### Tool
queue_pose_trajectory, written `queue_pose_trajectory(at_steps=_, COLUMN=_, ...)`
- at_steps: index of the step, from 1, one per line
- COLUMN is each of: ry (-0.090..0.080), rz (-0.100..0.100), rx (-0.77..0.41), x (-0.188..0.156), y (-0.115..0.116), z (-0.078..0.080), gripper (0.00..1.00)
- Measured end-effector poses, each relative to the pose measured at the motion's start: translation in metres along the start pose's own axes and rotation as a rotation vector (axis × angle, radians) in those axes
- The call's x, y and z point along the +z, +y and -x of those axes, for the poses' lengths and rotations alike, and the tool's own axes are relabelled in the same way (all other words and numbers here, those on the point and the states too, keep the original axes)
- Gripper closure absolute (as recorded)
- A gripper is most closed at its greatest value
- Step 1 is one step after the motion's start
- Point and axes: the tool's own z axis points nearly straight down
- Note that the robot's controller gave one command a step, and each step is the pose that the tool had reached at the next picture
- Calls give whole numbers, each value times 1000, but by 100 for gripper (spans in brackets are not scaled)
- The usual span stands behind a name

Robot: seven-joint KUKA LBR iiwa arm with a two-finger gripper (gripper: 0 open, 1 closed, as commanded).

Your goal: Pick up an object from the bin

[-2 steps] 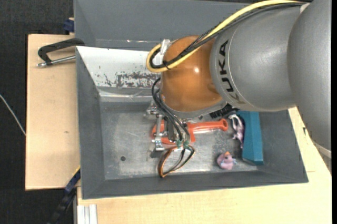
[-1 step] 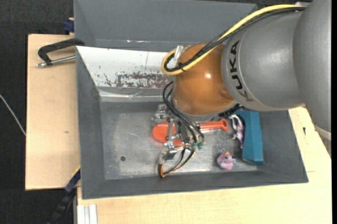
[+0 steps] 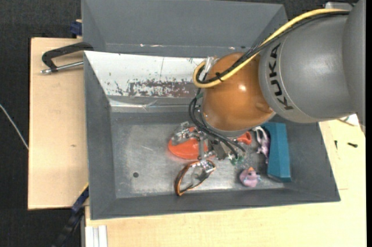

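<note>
Tool (image 3: 210,154) noted low in bin (image 3: 139,164), just beside orange rounded obj. (image 3: 181,149) nr centre; grip state cannot be told. Nothing seen lifted; pick judged not yet done.

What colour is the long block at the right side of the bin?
The long block is blue, seen best in the camera view.

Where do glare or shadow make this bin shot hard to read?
Camera view: strong glare whitens the back wall of the bin. The orange wrist cover carries a soft highlight, and the arm shades the right part of the floor. There the orange-red thing and the blue block lie in dimmer light than the bare left floor.
</note>
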Motion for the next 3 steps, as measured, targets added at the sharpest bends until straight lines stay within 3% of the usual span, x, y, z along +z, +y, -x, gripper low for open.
queue_pose_trajectory(at_steps=1, ry=2, rz=1, rx=-64, x=43, y=-52, z=48, gripper=100)
queue_pose_trajectory(at_steps=2, ry=1, rz=1, rx=-63, x=43, y=-52, z=48, gripper=100)
queue_pose_trajectory(at_steps=3, ry=0, rz=2, rx=-89, x=-4, y=-36, z=30, gripper=100)
